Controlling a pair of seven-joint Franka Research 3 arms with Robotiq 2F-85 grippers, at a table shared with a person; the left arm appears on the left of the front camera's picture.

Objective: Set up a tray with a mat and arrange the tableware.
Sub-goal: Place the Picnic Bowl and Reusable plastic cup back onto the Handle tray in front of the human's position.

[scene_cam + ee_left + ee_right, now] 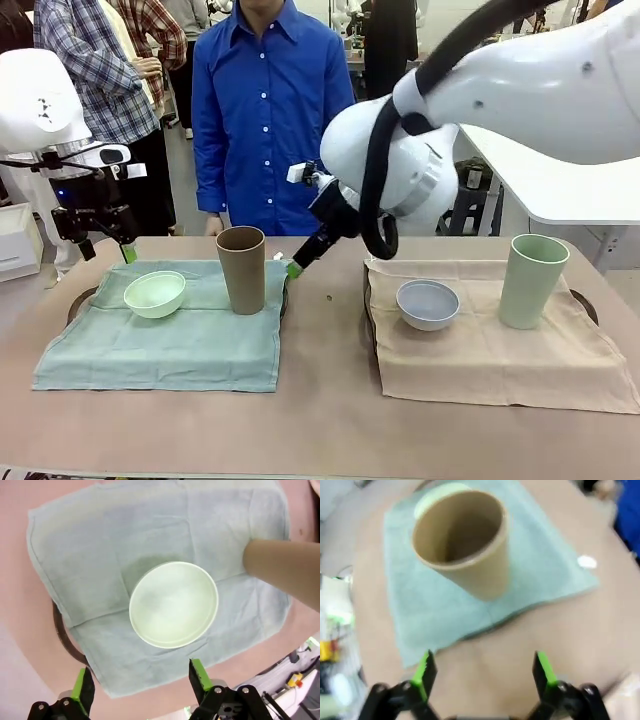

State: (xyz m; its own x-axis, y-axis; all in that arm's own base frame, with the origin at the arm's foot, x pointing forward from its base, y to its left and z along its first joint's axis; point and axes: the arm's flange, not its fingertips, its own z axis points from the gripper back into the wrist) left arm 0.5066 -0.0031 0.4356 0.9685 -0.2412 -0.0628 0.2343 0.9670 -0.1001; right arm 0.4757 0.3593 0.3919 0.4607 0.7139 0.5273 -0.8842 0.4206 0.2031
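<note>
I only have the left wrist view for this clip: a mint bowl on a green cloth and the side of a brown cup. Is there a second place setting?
Observer: Yes. A beige mat lies on the robot's right, bearing a blue-grey bowl and a pale green cup.
Operator: Where is the right gripper?
Observer: The right gripper is open, just beside the tan-brown cup, holding nothing.
Operator: Anyone at the table?
Observer: A person in a blue shirt stands at the far side.
</note>
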